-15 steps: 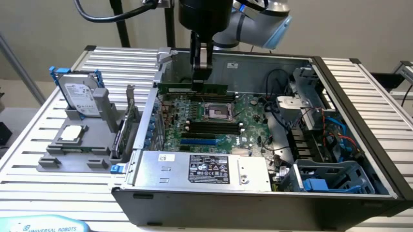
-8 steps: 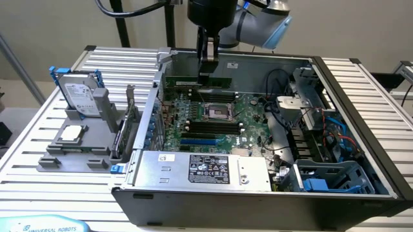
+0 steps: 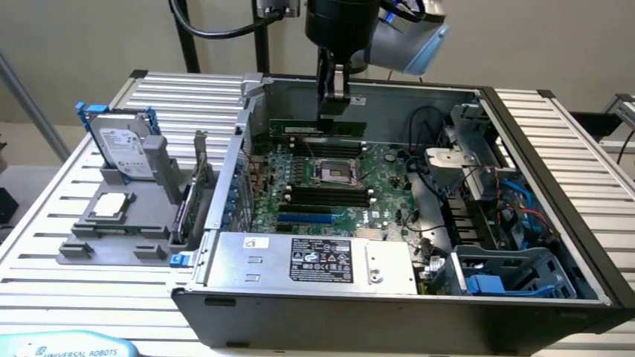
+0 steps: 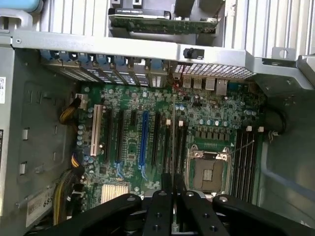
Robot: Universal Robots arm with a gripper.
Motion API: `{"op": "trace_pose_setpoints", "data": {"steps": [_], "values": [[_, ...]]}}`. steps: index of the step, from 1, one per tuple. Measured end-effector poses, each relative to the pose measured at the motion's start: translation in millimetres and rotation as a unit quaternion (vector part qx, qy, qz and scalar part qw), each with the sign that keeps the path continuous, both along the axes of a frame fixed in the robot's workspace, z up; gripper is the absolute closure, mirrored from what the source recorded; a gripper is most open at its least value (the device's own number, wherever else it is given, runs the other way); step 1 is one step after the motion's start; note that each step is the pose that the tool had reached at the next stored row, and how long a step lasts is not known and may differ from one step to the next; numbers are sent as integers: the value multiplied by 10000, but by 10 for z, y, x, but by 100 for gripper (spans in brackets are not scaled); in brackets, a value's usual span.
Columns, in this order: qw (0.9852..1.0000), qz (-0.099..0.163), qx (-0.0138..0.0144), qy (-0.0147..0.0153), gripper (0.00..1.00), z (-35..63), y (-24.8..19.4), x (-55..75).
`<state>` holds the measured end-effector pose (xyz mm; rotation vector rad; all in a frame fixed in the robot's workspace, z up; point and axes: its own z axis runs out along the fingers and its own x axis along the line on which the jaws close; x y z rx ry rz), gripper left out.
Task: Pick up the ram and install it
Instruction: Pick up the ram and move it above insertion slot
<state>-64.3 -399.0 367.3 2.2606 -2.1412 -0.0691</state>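
Claw [image 3: 334,108] clenched on the ram [image 3: 317,128], gripping its top edge mid-length. The stick hangs level over the memory slots just beyond the processor socket [image 3: 331,169] in the exterior view; can't tell if it's touching a slot. Motherboard [image 3: 297,204] surrounds the socket, power supply [image 3: 317,260] sits on the socket's near side, and hard drive [image 3: 127,152] and silver chip [image 3: 109,204] sit well off to the socket's left in the exterior view, outside the case [image 3: 526,149].

Across my views the UR arm [image 3: 343,22] has a chunky black wrist, a pale blue joint cap [image 3: 429,46], a looping black cable [image 3: 213,32], and a black gripper [image 4: 173,184] with screw-dotted fingers [image 4: 160,211].
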Motion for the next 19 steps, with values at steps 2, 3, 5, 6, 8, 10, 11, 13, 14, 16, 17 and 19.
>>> {"op": "trace_pose_setpoints", "data": {"steps": [2,3,5,6,8,10,11,13,14,16,17,19], "values": [[10000,-21,0,0,87,-36,4,50],[10000,-36,-1,1,87,-52,6,73],[10000,-75,-1,1,87,-84,8,113],[10000,-97,-1,1,87,-97,9,130],[9999,-136,0,0,87,-118,10,147],[9999,-153,-1,1,87,-124,11,148],[9999,-153,-1,-1,87,-124,11,148],[9999,-153,0,-2,87,-125,11,149],[9999,-153,0,-2,87,-125,11,149],[9999,-153,0,-2,87,-125,11,149],[9999,-153,0,-2,87,-125,11,149],[9999,-153,0,-2,87,-125,11,149]]}}
